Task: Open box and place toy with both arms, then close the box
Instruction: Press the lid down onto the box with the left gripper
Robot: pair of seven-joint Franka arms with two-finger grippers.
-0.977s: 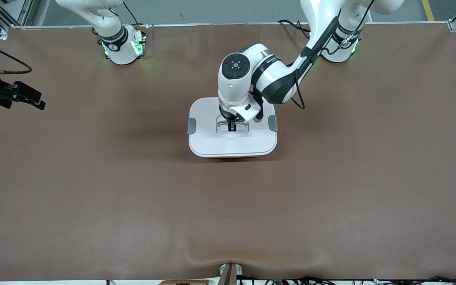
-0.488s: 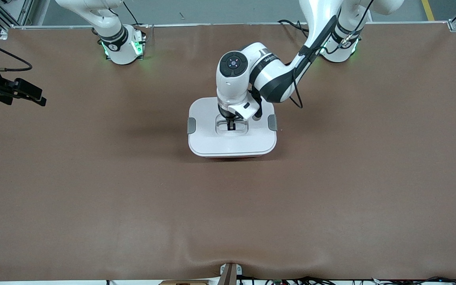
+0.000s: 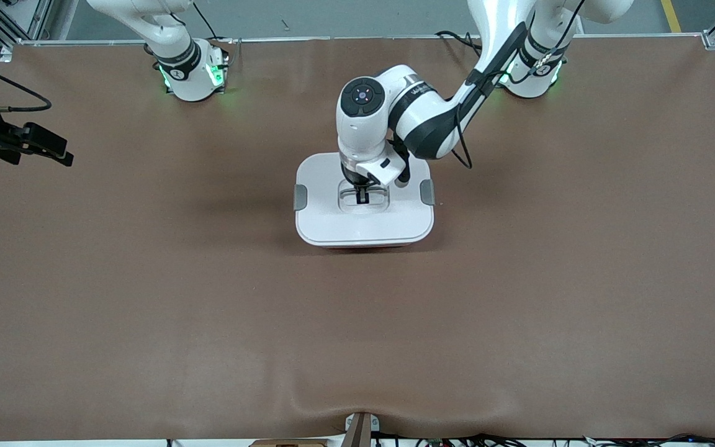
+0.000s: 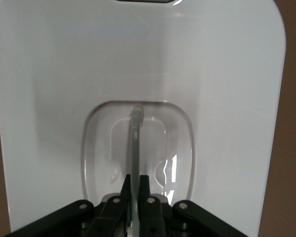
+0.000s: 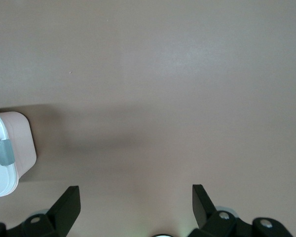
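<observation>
While left gripper [image 4: 134,185] fingers pinch clear handle [image 4: 135,143] in lid [image 3: 364,217] recess, you hold still, box [image 5: 10,153] on the table. Right gripper [image 5: 135,197] waits, fingers wide over bare surface [image 3: 208,310].

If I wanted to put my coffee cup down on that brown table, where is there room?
Nearly anywhere: the brown table is bare from the box down to the camera's edge, and out toward both arms' ends. The crowded spot is the middle, where the left gripper is clamped on the handle in the white lid. The right gripper hangs open over bare mat at its own end.
</observation>
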